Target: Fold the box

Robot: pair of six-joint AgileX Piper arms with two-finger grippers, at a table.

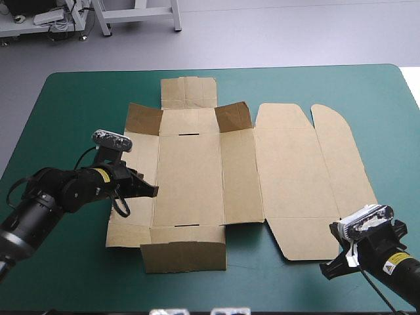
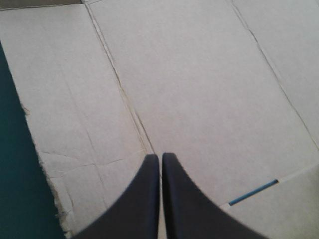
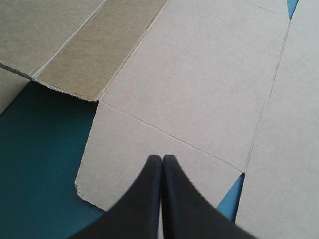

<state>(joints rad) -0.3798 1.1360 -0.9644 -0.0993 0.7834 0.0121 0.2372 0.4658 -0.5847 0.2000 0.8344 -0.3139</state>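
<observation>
the box (image 1: pixel 190 177), a cut sheet of brown board, lies spread mid-table on the teal-green cover (image 1: pixel 72 105), the left gripper (image 1: pixel 152 191) pinched closed over its left panel, the right gripper (image 1: pixel 326 270) likewise closed near its near right corner.

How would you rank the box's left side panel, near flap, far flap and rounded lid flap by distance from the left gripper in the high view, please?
1. Left side panel, under the left gripper.
2. Near flap, on the near side.
3. Far flap, on the far side.
4. Rounded lid flap, far right.
</observation>
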